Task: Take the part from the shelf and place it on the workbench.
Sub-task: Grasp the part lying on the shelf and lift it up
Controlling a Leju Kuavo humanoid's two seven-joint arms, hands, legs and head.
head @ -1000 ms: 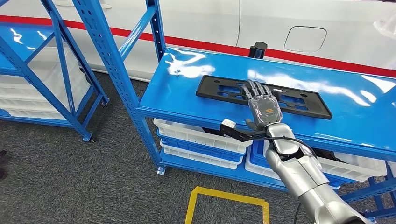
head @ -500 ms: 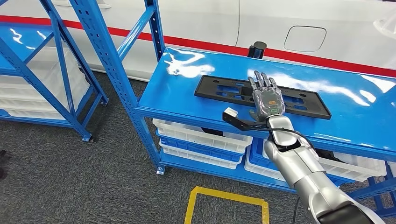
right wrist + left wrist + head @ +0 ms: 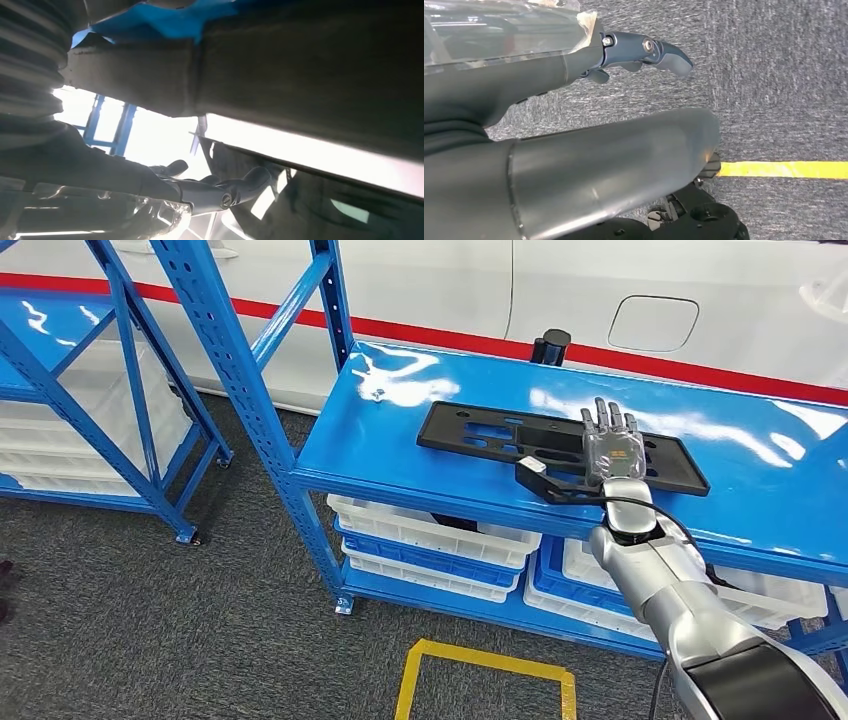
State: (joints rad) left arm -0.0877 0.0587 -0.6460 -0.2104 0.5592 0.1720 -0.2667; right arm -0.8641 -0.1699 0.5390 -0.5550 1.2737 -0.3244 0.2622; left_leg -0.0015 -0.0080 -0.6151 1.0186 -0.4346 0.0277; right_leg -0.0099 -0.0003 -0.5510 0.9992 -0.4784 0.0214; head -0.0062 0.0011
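The part (image 3: 480,430) is a flat black rectangular plate with cutouts, lying on the blue top level of the shelf (image 3: 400,455). In the head view my right hand (image 3: 612,445) is stretched out over the right half of the plate, fingers straight and pointing away from me, holding nothing. The right wrist view looks past the dark fingers (image 3: 220,192) from close against the shelf. My left hand (image 3: 524,90) hangs over the grey carpet, its fingers (image 3: 644,50) apart and empty.
A black cylinder (image 3: 551,345) stands at the shelf's back edge. White bins (image 3: 420,525) fill the lower levels. A second blue rack (image 3: 150,390) stands to the left, a white car body (image 3: 640,300) behind. A yellow square (image 3: 485,680) marks the floor.
My right hand has moved to the right and farther over the shelf, from the plate's middle to its right half. The plate has not moved.
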